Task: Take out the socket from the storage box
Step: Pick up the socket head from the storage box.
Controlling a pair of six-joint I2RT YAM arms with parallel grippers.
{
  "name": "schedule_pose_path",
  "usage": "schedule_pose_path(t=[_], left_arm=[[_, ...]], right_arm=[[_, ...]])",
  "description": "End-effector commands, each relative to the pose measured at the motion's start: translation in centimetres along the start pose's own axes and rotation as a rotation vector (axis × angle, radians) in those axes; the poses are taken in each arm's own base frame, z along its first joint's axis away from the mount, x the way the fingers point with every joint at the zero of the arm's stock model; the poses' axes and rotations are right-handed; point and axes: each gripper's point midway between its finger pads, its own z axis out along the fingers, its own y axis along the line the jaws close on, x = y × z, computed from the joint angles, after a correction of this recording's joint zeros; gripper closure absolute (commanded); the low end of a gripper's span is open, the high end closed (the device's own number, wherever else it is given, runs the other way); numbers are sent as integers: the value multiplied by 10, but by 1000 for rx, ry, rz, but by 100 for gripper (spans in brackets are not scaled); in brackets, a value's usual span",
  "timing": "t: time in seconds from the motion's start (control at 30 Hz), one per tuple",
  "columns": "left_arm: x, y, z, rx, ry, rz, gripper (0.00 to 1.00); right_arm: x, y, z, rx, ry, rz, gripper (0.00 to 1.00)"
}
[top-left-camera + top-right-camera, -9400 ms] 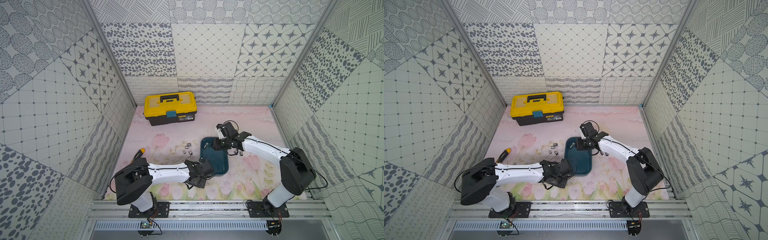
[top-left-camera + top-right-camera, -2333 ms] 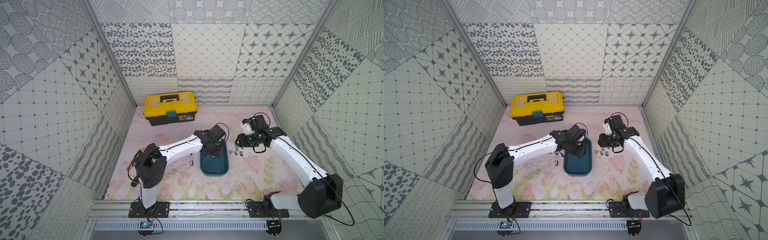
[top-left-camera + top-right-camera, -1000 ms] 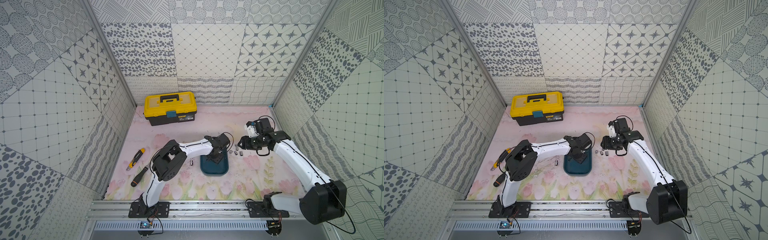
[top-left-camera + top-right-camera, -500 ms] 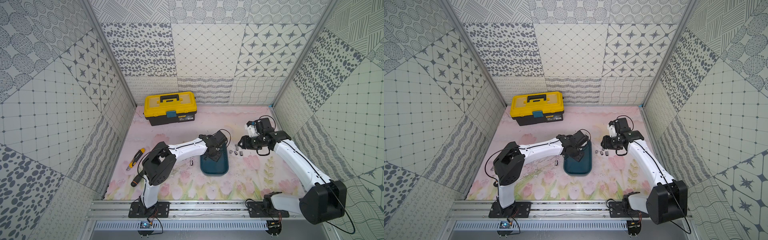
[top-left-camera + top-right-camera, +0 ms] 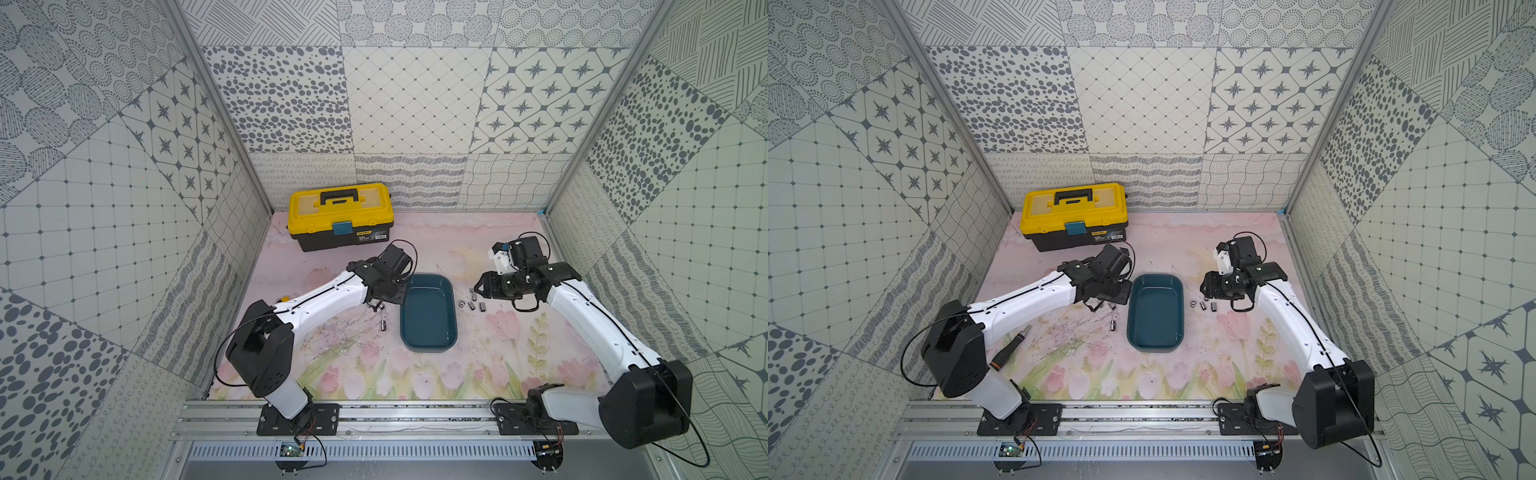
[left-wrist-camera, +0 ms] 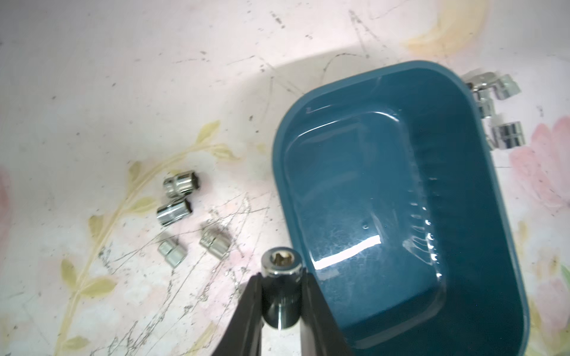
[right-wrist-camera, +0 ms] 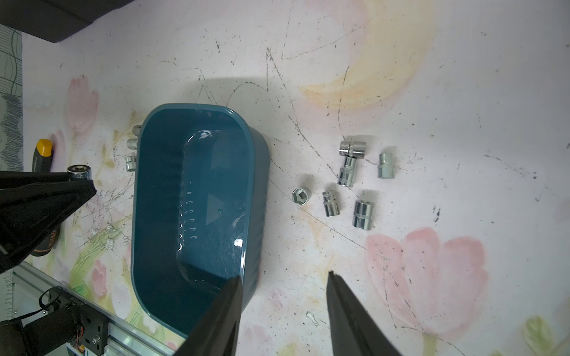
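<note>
Since half a second ago: the left gripper (image 6: 281, 276) has come off the far corner of the storage box (image 5: 428, 320) (shallow dark teal plastic tub, rounded corners, smooth glossy walls). It now hangs just outside the tub's left long rim, over the mat. Right arm unchanged.

Left gripper: black tapered fingers clamped tight on one socket (image 6: 281, 266), a short chrome steel cylinder with a stepped waist. Its open end faces the wrist camera and the recess shows. The socket is outside the tub, above the mat.

Right gripper (image 7: 284, 275): jaws parted partway, nothing between them, above the mat just beside the tub's right wall.

Counts:
- Loose chrome sockets (image 6: 174, 212) left of the tub: five, two sharp, two blurred, one hidden from the left wrist camera.
- Loose chrome sockets right of the tub (image 7: 363, 214): six, one showing its hex bore.
- Tub: one.
- Yellow-lidded black plastic toolbox (image 5: 340, 216), black handle: one, at the back wall.
- Pink floral printed mat (image 5: 415, 374): one, matte, scratched and scuffed.
</note>
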Motion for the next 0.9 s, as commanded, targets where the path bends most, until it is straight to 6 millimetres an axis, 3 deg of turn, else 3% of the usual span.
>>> schedule_pose_path(t=[0.0,0.3,0.63,0.87], left_arm=[[19,37,5,-81,22,-175,83],[59,59,36,-113,103,-240,83],[69,55,57,-87,142,-227,83],[65,51,66,-67,127,-221,81]], right_arm=[[-6,3,-3,-19,-41,6,51],[-3,1,0,-19,-34,13,50],[-2,0,2,-17,-35,19,50],[-2,0,3,-16,-37,20,50]])
